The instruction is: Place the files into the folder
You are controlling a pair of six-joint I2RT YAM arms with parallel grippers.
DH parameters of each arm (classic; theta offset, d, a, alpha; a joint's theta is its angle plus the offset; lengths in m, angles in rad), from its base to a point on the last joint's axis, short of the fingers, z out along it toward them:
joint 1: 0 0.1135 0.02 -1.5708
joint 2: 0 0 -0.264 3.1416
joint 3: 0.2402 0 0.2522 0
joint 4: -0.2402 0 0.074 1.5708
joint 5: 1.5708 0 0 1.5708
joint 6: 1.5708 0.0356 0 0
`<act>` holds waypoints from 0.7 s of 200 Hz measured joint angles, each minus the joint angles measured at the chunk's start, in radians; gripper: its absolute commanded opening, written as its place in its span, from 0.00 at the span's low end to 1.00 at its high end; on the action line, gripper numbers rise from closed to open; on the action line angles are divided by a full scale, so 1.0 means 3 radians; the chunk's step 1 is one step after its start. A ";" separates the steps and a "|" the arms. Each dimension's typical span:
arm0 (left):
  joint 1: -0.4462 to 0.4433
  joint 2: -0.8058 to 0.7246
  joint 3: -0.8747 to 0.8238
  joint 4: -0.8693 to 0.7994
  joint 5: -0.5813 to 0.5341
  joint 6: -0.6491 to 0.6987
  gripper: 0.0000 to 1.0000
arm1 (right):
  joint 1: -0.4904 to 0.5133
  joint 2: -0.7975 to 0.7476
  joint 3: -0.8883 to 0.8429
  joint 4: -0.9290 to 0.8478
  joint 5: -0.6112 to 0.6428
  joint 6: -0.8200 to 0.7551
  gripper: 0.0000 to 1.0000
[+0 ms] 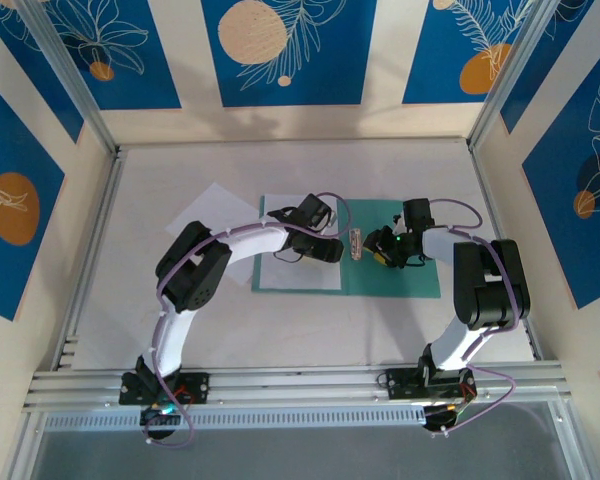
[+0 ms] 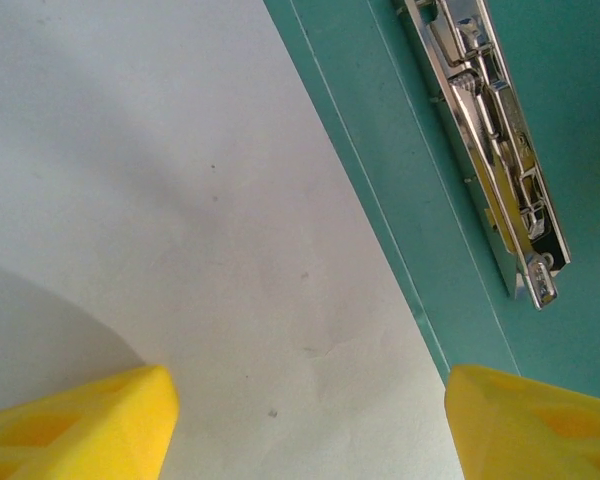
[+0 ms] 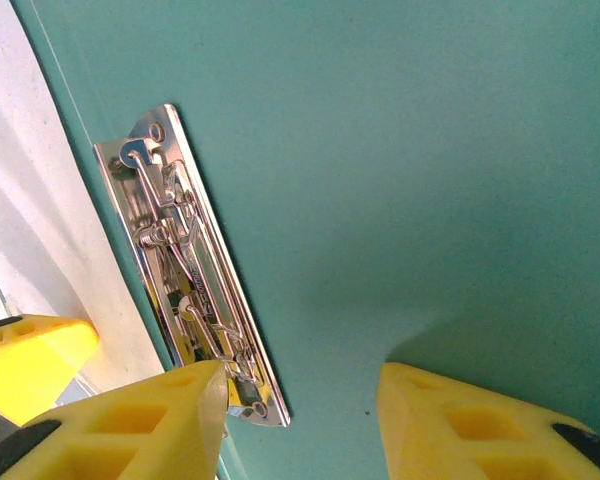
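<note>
Left gripper (image 2: 308, 390) spread over sheet (image 2: 180, 200); right gripper (image 3: 300, 380) spread over folder (image 3: 430, 150), beside clip (image 3: 185, 270).

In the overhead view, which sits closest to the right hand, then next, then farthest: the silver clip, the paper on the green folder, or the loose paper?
From the right hand:
1. silver clip, just left of it.
2. filed paper, on the left leaf of the folder.
3. loose paper, on the table, far left.
</note>
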 measured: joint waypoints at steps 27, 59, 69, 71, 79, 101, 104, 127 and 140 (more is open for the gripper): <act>0.0005 -0.0011 0.0001 -0.0032 -0.0013 0.0024 0.73 | 0.0000 -0.0008 0.0000 -0.0003 0.0003 0.0000 0.46; 0.0014 -0.0032 0.0001 -0.0145 -0.0033 0.0126 0.73 | -0.0001 -0.0036 0.0000 -0.0031 0.0037 0.0000 0.46; 0.0019 -0.0039 0.0001 -0.0183 -0.0034 0.0165 0.73 | -0.0001 -0.0036 0.0000 -0.0038 0.0038 0.0000 0.46; 0.0020 -0.0042 0.0001 -0.0191 -0.0036 0.0170 0.73 | -0.0001 -0.0036 0.0000 -0.0038 0.0038 0.0000 0.46; 0.0024 -0.0043 0.0001 -0.0211 -0.0034 0.0193 0.73 | -0.0001 -0.0036 0.0000 -0.0039 0.0038 0.0000 0.46; 0.0033 -0.0045 0.0001 -0.0234 -0.0013 0.0243 0.73 | -0.0001 -0.0036 0.0000 -0.0038 0.0038 0.0000 0.46; 0.0033 -0.0045 0.0001 -0.0234 -0.0009 0.0248 0.73 | -0.0001 -0.0036 0.0000 -0.0038 0.0038 0.0000 0.46; 0.0043 -0.0045 0.0003 -0.0233 0.0046 0.0258 0.73 | -0.0001 -0.0036 0.0000 -0.0038 0.0038 0.0000 0.46; 0.0056 -0.0045 0.0003 -0.0228 0.0092 0.0258 0.73 | -0.0001 -0.0036 0.0000 -0.0038 0.0038 0.0001 0.46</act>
